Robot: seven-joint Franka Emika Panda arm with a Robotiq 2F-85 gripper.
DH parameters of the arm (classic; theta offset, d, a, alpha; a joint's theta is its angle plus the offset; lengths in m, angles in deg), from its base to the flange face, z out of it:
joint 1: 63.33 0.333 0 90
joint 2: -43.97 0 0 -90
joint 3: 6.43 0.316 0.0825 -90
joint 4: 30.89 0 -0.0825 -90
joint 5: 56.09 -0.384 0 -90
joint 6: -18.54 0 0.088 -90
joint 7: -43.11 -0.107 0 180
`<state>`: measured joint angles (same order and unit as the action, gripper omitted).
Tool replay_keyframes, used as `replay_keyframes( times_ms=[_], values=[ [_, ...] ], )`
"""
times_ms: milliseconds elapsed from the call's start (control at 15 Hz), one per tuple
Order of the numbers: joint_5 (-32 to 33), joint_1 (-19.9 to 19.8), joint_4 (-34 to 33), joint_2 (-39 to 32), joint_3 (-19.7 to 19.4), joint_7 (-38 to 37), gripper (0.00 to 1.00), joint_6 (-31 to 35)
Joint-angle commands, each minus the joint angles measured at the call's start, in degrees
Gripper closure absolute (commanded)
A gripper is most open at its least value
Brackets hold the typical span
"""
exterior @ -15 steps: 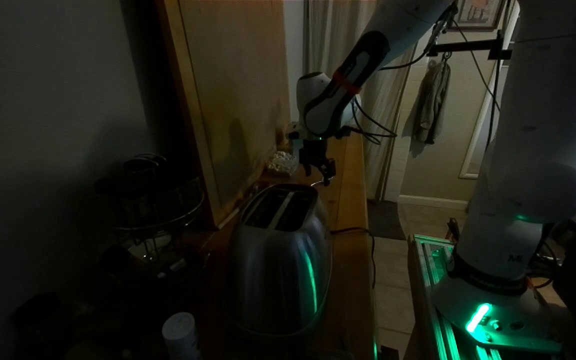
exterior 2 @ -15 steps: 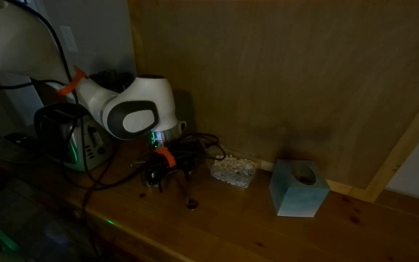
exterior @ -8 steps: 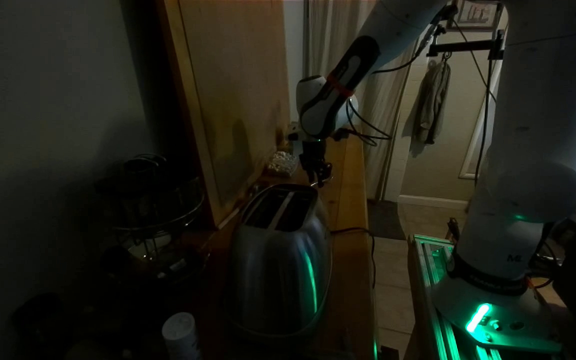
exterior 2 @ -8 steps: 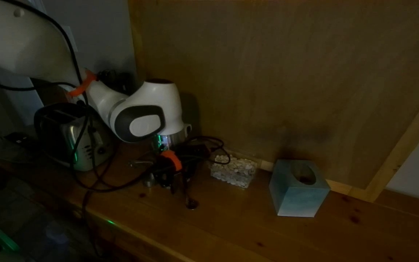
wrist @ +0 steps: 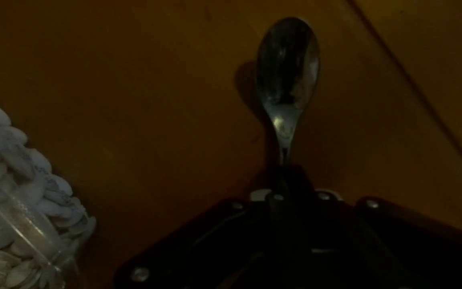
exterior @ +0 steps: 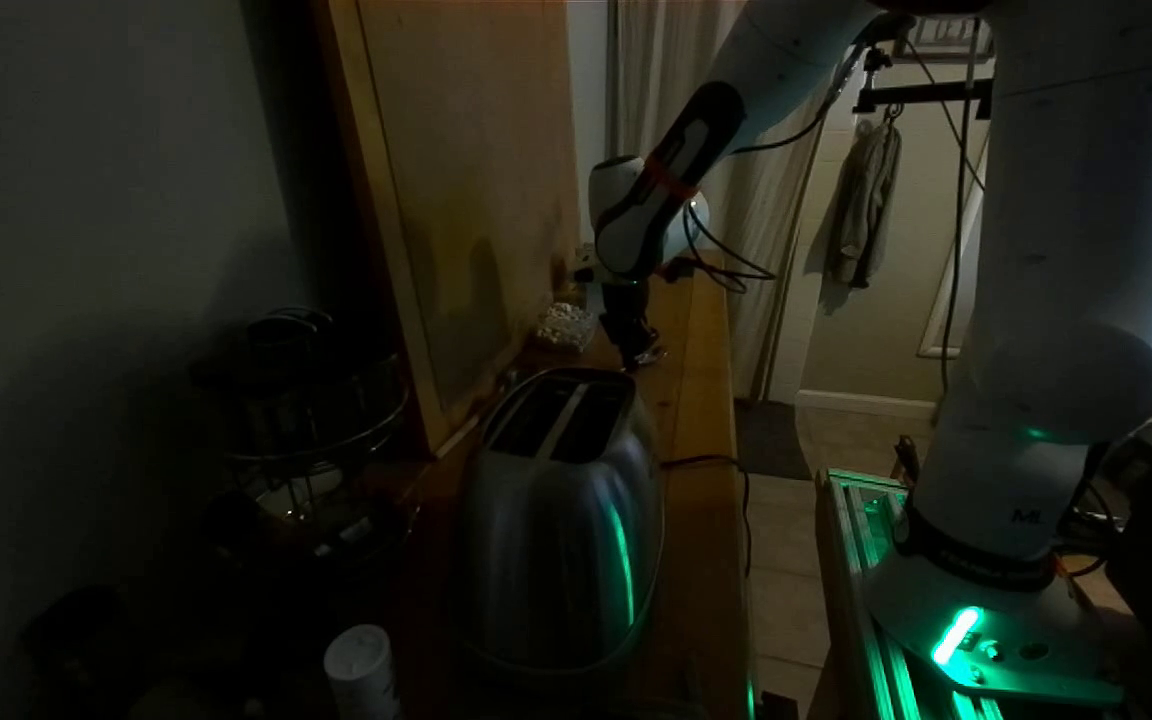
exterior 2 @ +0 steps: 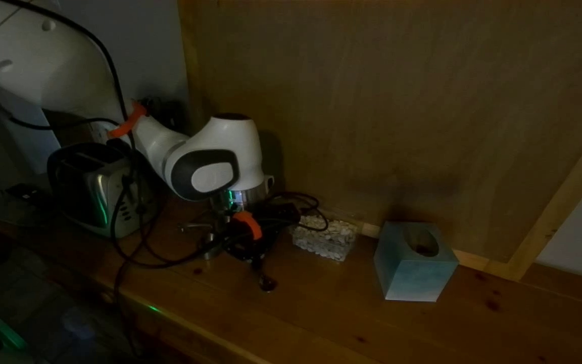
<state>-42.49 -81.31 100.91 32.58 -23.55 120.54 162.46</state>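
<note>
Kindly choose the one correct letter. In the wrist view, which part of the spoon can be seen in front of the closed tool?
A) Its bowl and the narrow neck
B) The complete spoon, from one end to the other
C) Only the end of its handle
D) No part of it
A, because the bowl and neck of the spoon show beyond the tool, while the rest of its handle is out of sight there.
</note>
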Motion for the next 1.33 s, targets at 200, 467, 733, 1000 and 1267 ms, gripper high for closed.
replay_keyframes(
  times_ms=[200, 467, 733, 1000, 1267],
  values=[
    [-0.12, -2.25, -0.06, 2.46, 1.09, 7.30, 0.98, 0.82],
    [-2.83, -3.35, 1.26, 6.82, 1.54, 21.16, 0.98, 1.44],
    [-12.52, -2.71, 0.75, 10.62, 1.80, 37.31, 0.98, -0.81],
    [-8.46, -1.73, 0.01, 8.43, 0.49, 30.84, 0.93, 0.06],
    [-8.46, -1.79, 0.01, 7.83, 0.53, 30.76, 0.98, 0.07]
  ],
)
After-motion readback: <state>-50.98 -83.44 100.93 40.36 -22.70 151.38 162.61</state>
